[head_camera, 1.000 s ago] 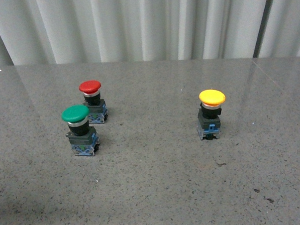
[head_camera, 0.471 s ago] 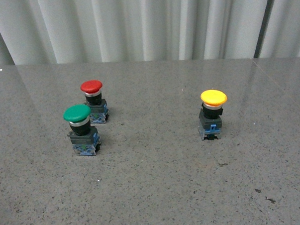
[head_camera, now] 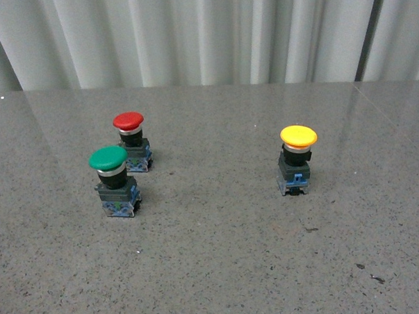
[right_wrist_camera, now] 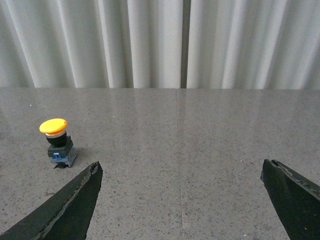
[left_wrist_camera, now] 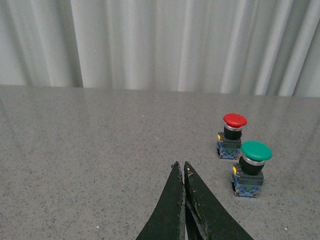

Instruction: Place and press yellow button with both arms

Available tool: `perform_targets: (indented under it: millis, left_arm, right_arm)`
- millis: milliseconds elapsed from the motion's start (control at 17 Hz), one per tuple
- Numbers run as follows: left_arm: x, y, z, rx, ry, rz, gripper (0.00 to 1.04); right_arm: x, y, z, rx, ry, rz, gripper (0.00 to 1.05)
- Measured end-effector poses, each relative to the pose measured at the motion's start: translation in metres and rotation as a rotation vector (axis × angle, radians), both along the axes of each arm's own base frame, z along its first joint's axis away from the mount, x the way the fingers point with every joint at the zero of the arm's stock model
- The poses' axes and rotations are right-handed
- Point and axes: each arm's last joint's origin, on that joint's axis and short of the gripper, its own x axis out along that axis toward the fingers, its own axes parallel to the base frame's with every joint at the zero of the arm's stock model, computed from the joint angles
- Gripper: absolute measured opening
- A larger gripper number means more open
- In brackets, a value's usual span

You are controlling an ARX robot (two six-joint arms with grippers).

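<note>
Firstly, yellow button [head_camera: 298, 160]: it stood upright on the grey speckled surface [head_camera: 221, 268], on the right side of the front view, alone and well apart from the other two buttons.
Yellow cap: it faced up, over a black neck and a dark base with blue clips.
My right claw [right_wrist_camera: 181, 167]: it was spread wide and gripped nothing; bare surface lay between its two dark fingertips.
Yellow button from my right wrist [right_wrist_camera: 56, 142]: it stood ahead of the claw, beyond one fingertip and outside the gap, touching neither.
My left claw [left_wrist_camera: 180, 167]: its tips were pressed together, with nothing pinched.
Green button [head_camera: 113, 181]: it stood upright on the left, near the front.
Red button [head_camera: 131, 141]: it stood upright just behind the green one.
Both from my left wrist: they stood ahead of the claw, apart from it.
Curtain [head_camera: 190, 33]: pale folds hung behind the surface.
</note>
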Motion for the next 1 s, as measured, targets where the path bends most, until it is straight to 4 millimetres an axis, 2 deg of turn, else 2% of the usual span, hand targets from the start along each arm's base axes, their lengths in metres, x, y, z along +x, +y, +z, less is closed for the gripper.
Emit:
perform_targets:
  millis: [235, 294, 529, 588, 647, 765, 1000]
  left_arm:
    - [-0.005, 0.0, 0.0, 0.0, 0.0, 0.0, 0.02]
    - [-0.016, 0.0, -0.001, 0.002, -0.012, -0.003, 0.02]
    - [-0.016, 0.0, -0.004, 0.003, 0.012, 0.001, 0.02]
    - [-0.016, 0.0, -0.004, 0.003, 0.011, 0.002, 0.07]
    - [-0.016, 0.0, -0.004, 0.003, 0.012, 0.002, 0.21]
    - [-0.016, 0.0, -0.004, 0.003, 0.012, 0.002, 0.38]
    - [-0.016, 0.0, -0.004, 0.003, 0.012, 0.002, 0.8]
  right_arm:
    - [0.0, 0.0, 0.0, 0.0, 0.0, 0.0, 0.98]
    - [0.0, 0.0, 0.0, 0.0, 0.0, 0.0, 0.98]
    - [0.0, 0.0, 0.0, 0.0, -0.001, 0.0, 0.98]
    - [0.0, 0.0, 0.0, 0.0, -0.001, 0.0, 0.98]
    - [0.0, 0.0, 0.0, 0.0, -0.001, 0.0, 0.98]
    - [0.0, 0.0, 0.0, 0.0, 0.0, 0.0, 0.98]
    - [0.0, 0.0, 0.0, 0.0, -0.001, 0.0, 0.98]
